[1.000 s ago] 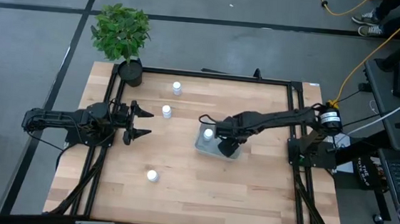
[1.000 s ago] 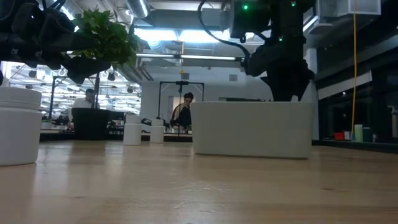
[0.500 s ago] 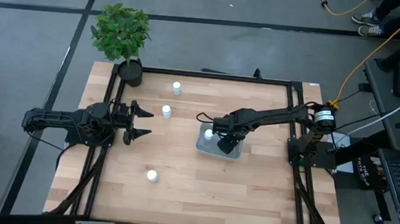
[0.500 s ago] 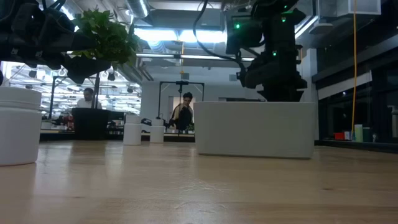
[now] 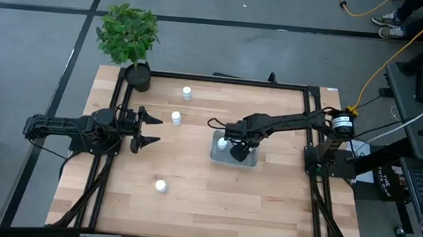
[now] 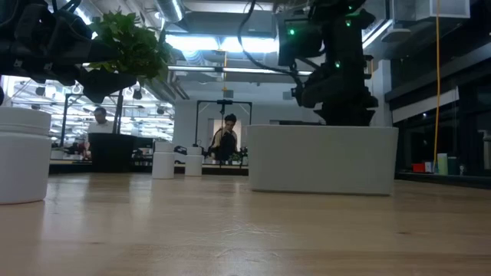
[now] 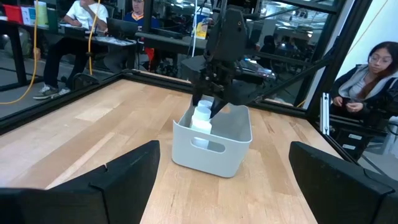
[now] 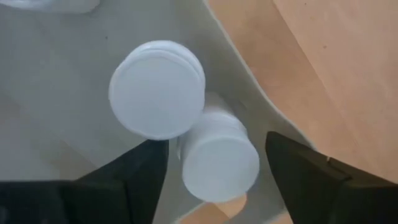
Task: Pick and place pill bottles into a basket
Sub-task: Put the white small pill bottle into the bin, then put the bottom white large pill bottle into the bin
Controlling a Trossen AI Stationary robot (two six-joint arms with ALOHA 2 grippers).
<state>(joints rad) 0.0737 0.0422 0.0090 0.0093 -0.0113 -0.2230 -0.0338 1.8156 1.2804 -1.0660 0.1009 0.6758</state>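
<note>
R gripper (image 5: 236,147) sits low over the basket (image 5: 247,159), fingers spread wide, holding nothing. R wrist view: two white bottles directly below it inside the basket, one upright w/ cap facing up (image 8: 157,89), a second (image 8: 219,154) touching it and partly under it, only the second between the fingers (image 8: 130,171). High view shows one bottle (image 5: 222,143) at the basket's end just beside the gripper. L wrist view: R gripper (image 7: 211,99) hangs right above a bottle (image 7: 201,118) at the basket's (image 7: 211,146) near wall.

L gripper (image 5: 147,128) is well apart from the basket, hovering above the wood, fingers parted, empty. Nearest loose bottle (image 5: 176,117) is just ahead of it; another (image 5: 187,92) farther off toward the plant (image 5: 127,32); a third (image 5: 161,185) well off to its side.

Surface: light wood tabletop (image 5: 190,200) w/ black frame rails. Black pot (image 5: 138,76) at the table corner. Low view: big white bottle (image 6: 23,153) close to cam, basket (image 6: 322,159) mid-table.

Room: grey floor, yellow cable (image 5: 399,42), laptops on a side bench. L wrist view shows ppl seated at desks behind the table, one seated person (image 7: 367,74) beside the table edge.
</note>
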